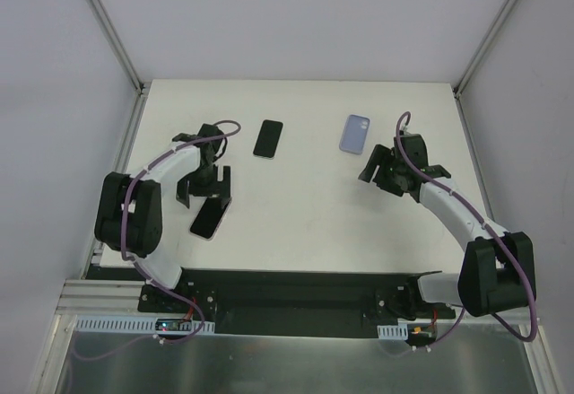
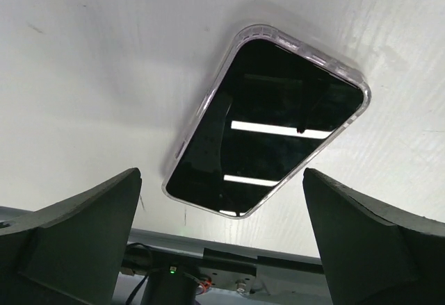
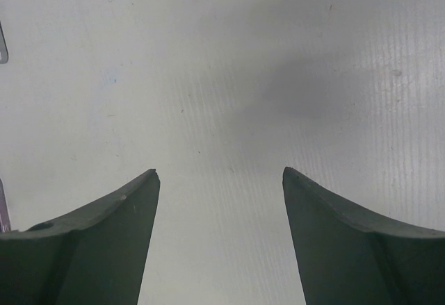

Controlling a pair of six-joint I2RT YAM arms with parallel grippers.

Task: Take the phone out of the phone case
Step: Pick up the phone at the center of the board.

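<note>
clear plastic with a faint violet tint makes up the clear case [image 2: 207, 103], which wraps the phone [image 2: 268, 121] as a thin raised rim with rounded corners and small moulded bumps along one long edge. the phone is still seated inside it, screen up. its glass is glossy black, unlit, and mirrors two bright strip lights and a thin dark line. no crack or mark shows on the screen.

the cased phone lies flat on the white counter [image 1: 314, 223], in the near left part, close to the left arm, with its long axis slanted to the counter's edges. the left tool [image 1: 204, 189] hangs over the phone's far end with its jaws spread wide. in the left wrist view the dark fingers [image 2: 90, 228] stand at either side of the frame and the phone lies beyond the gap, touched by neither. the left tool grips nothing.

the right tool [image 1: 380, 170] is well apart from the cased phone, over the right half of the counter. its jaws stand partly apart, and only bare counter shows between the fingers [image 3: 104, 228]. it holds nothing.

a second phone [image 1: 267, 138], black and without a visible case, lies farther back, near the middle. a lavender case [image 1: 356, 133] lies back side up, just beyond the right tool. i cannot tell whether anything is inside it.
</note>
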